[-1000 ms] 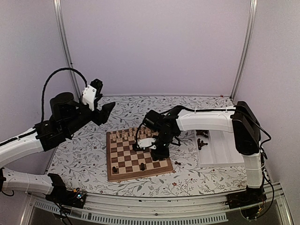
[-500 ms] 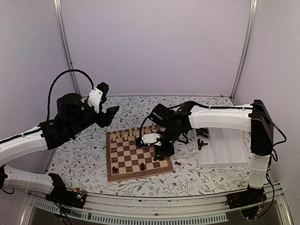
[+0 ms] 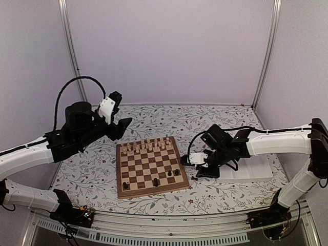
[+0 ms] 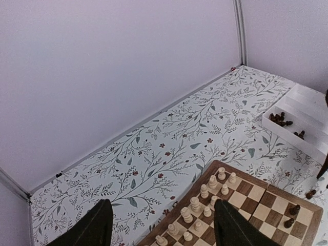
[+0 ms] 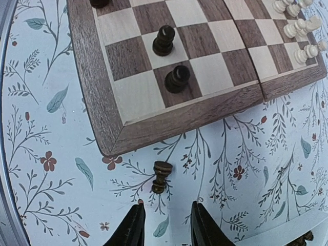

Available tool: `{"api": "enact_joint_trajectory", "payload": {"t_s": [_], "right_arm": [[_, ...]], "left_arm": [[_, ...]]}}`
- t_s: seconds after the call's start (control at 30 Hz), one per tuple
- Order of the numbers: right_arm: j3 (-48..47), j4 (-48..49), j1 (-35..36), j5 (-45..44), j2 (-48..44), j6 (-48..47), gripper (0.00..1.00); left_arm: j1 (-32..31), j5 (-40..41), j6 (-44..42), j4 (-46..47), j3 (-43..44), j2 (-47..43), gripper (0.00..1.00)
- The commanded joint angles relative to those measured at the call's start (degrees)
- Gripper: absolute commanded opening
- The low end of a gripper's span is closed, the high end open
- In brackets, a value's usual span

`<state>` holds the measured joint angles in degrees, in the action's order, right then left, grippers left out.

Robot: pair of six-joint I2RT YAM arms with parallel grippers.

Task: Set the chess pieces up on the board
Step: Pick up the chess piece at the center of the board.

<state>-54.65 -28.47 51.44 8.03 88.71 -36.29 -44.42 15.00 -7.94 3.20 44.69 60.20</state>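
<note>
"Top external, widest thing first. What have you got?"
"A table [image 3: 215,115] with a flower-patterned top. The board [image 3: 141,169] sits centre-left on it. The white tray [image 4: 312,110] lies off to the board's right, apart from it."
"And the left gripper [image 4: 163,225]?"
"Up in the air above the table, beyond the board's far-left corner. Fingers [image 4: 97,228] spread wide, nothing between them."
"And the right gripper [image 5: 166,228]?"
"Low over the table between board and tray, just off the board's near-right corner. Jaws parted, bare pattern showing in the gap. Pinching nothing."
"Now the chess pieces [image 3: 155,181]."
"Four dark ones show on the board's near rows: one by the near-left corner, one mid-row, two close together toward the near-right corner. More lie in the tray, seen from the left wrist. One loose dark piece [image 5: 161,176] is on the table just outside the board's near-right corner. It is right ahead of the right gripper and not touching it. Toppled, not standing."
"The pale chessmen [image 3: 148,145]?"
"Crowded along the board's far edge."
</note>
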Motion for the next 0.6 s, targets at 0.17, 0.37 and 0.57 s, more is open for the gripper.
{"api": "enact_joint_trajectory", "payload": {"t_s": [0.17, 0.37, 0.57], "right_arm": [[0.51, 6.41, -0.10, 2.51, 6.27, 1.78, 0.32], [0.28, 6.24, -0.34, 1.39, 9.60, 2.19, 0.31], [0.69, 5.89, -1.00, 1.45, 10.10, 2.44, 0.31]], "left_arm": [[0.13, -0.93, -0.23, -1.05, 1.73, 0.66, 0.69], [0.13, -1.31, -0.14, -1.35, 1.90, 0.70, 0.69], [0.13, -1.93, -0.20, -1.78, 2.31, 1.27, 0.69]]}}
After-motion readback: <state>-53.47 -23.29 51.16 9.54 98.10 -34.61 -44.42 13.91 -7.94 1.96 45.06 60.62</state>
